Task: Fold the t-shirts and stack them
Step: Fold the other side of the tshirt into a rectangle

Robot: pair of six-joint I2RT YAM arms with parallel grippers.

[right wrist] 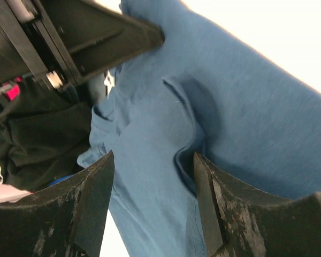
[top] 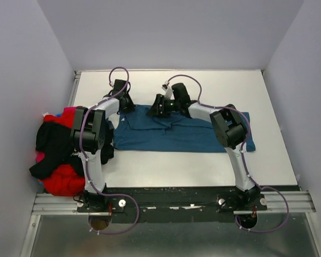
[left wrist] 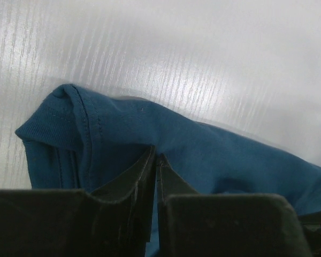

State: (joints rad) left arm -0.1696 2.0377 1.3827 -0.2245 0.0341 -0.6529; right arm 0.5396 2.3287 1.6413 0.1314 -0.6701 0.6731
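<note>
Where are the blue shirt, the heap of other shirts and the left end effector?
Teal-blue cloth t-shirt [top: 171,136]: overhead view, its flat middle.
Heap of red and black cloth shirts [top: 61,179]: overhead view, its red near part.
Left end effector [left wrist: 156,156]: left wrist view, between its fingertips.

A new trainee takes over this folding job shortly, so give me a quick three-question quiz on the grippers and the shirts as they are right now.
1. Fill in: the jaws of the right gripper stand ____ over the teal-blue t-shirt.
2. True or false: the pile of shirts lies at the right side of the table.
3. What pinches the teal-blue t-shirt? A) left gripper B) right gripper C) nothing
Key: 1 open; 2 false, it lies at the left; 3 A.
</note>
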